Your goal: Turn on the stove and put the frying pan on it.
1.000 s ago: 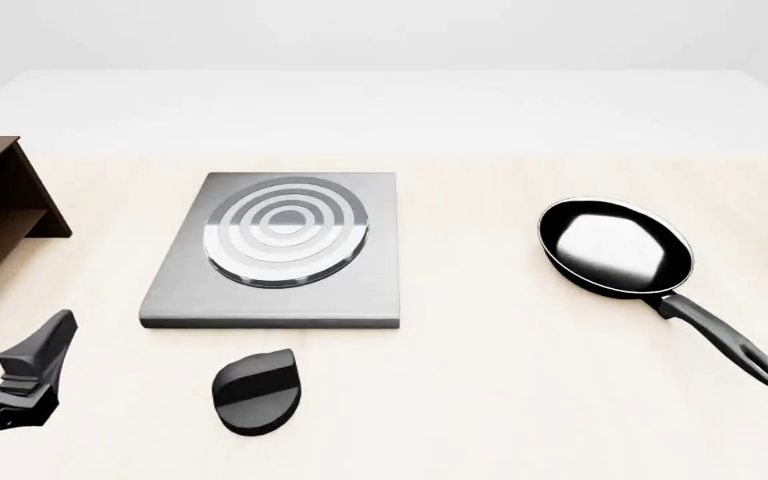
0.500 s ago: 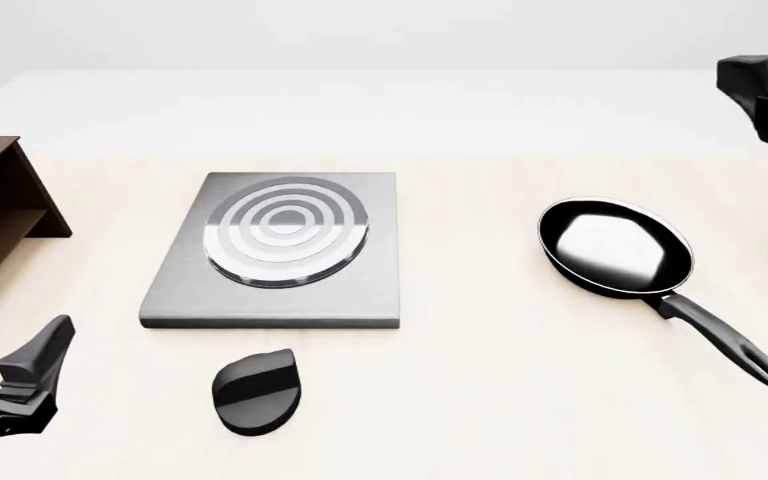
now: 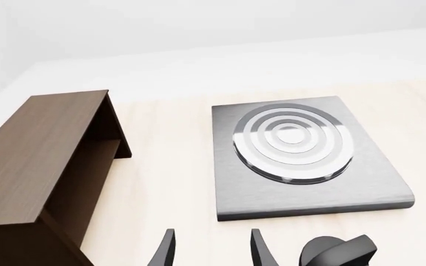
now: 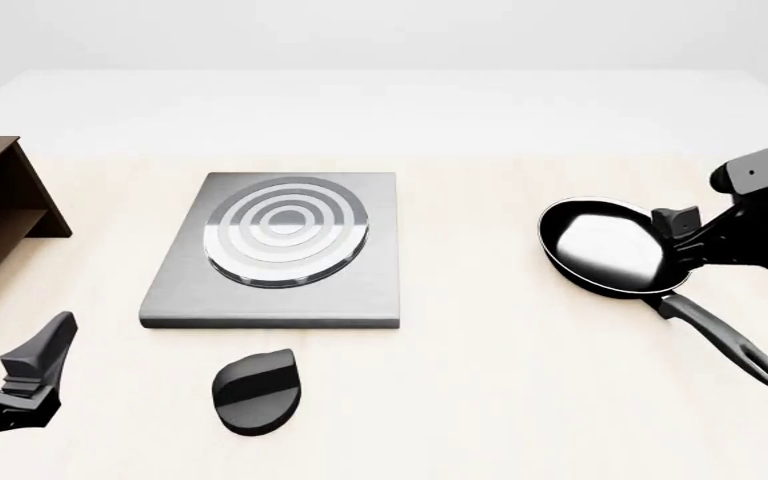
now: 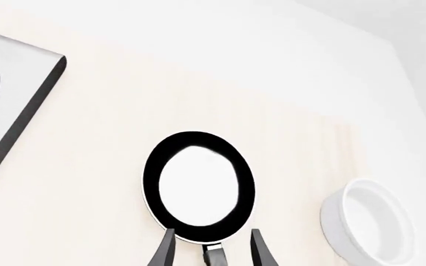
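- On the table: stove sits left of centre, knob just in front of it, apart from the slab.
- Frying pan lies well right of the stove, handle toward the near right.
- Right gripper hangs over the handle root, fingers spread, nothing held.
- Left gripper is open, empty, near the knob, beside the wooden shelf.
- White bowl right of the pan.

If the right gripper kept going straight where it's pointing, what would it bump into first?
Probably the frying pan. In the right wrist view the right gripper is open, with the start of the pan's handle between its fingers and the round pan straight ahead. How high it hovers above the pan is hard to tell.
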Motion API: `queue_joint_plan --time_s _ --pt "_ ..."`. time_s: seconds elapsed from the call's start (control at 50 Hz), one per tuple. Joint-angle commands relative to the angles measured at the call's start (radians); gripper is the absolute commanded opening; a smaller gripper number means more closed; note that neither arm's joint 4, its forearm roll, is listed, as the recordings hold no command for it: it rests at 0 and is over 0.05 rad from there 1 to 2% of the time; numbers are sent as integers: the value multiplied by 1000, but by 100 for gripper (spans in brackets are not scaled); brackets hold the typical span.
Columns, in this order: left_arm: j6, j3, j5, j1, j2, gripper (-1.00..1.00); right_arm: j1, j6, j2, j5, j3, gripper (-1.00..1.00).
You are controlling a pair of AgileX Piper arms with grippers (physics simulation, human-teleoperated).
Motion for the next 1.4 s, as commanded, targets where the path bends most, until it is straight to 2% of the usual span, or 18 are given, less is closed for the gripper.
queue_joint_plan --time_s 0.02,0.18,0.6,0.78,0.8,0.82,1.04,1.22,1.4 --pt "0 0 6 2 -5 100 -52 -18 114 -176 129 100" --pt "-4 0 65 2 -64 100 -85 -27 210 -284 172 100" --pt "-14 1 9 3 -2 100 -154 -84 425 -498 223 100" --pt "-16 1 29 5 -22 100 -155 -108 517 -568 230 100" --pt "-15 1 46 7 -42 100 -174 -127 597 -651 258 100" --pt "-14 1 49 7 -43 100 -173 -128 602 -659 262 100" --pt "-12 1 57 7 -51 100 -175 -130 605 -661 264 100" --pt "-10 1 49 9 -45 100 -203 -163 598 -659 264 100" --pt "-7 1 35 10 -30 100 -213 -170 604 -663 261 100"
